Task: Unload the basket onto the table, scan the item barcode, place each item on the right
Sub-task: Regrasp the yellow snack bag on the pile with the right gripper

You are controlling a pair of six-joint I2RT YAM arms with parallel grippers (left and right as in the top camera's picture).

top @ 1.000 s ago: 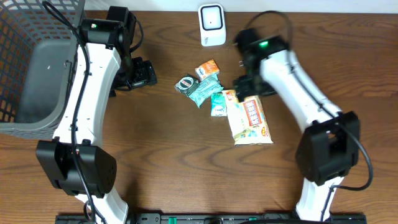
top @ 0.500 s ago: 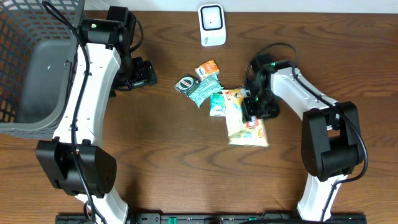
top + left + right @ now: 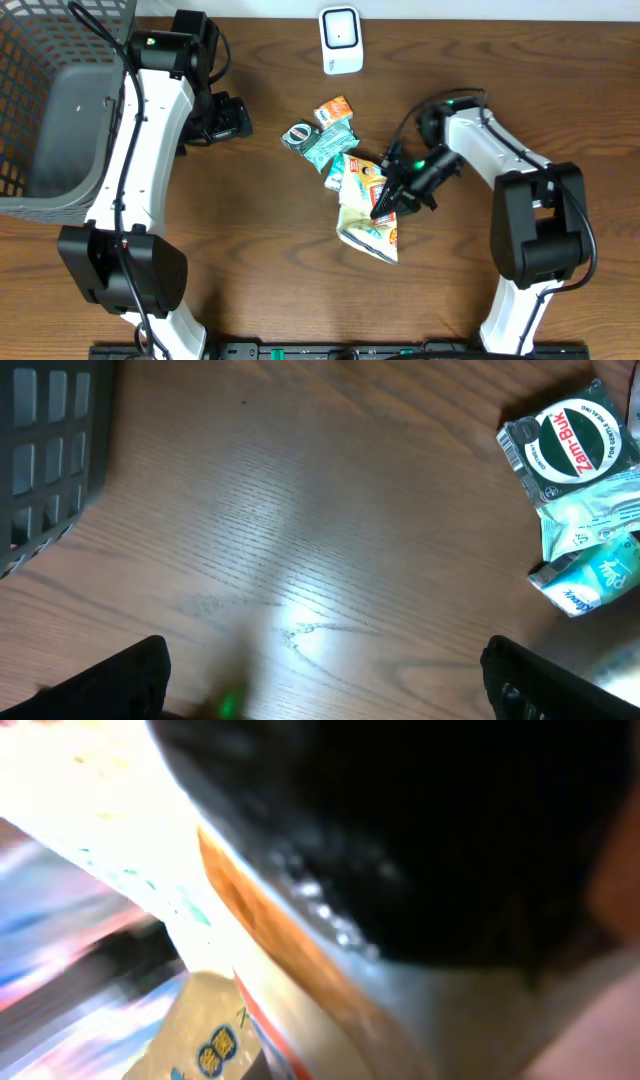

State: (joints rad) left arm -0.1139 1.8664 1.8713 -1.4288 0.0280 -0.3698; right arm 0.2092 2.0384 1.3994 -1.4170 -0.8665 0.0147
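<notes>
Your arms (image 3: 140, 150) wear white shells between black joints, with looping black cables (image 3: 596, 265) and small green lights (image 3: 152, 42); the left claw (image 3: 238, 120) and right claw (image 3: 383, 208) are black.

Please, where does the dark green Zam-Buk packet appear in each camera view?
Overhead: Zam-Buk packet near the picture centre, leftmost of the packets.
Left wrist: top right corner.
Right wrist: not in it.
Shared landmark: the teal-green packet right beside it.
</notes>
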